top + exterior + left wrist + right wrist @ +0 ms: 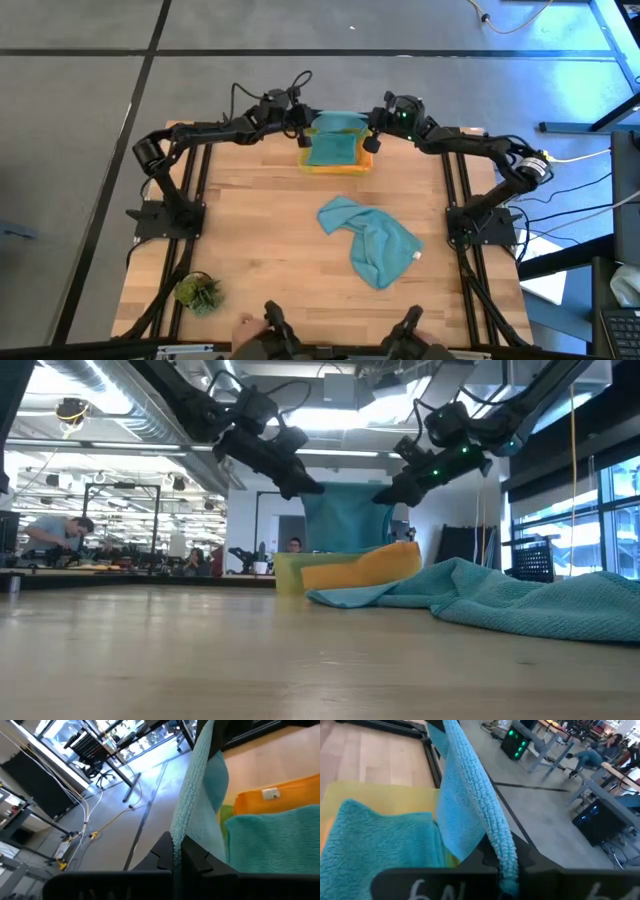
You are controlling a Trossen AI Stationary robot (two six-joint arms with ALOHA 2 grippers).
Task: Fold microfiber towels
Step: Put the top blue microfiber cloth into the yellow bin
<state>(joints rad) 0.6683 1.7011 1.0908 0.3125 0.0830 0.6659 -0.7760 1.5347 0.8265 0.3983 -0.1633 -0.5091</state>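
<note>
Left pincer (301, 128) and right pincer (368, 131) each pinch a corner of the teal towel (334, 148) hanging between them; uneven lowering could snag it on the yellow bin (357, 166) beneath.

A yellow translucent bin (352, 166) stands at the middle of the wooden table's (270, 240) far edge, and a small green plant tuft (199, 293) sits near the table's near left corner. Beyond the table the low view shows a workshop with a long bench (120, 571) and what appear to be seated people (62, 532) at it, too far off to tell more.
</note>
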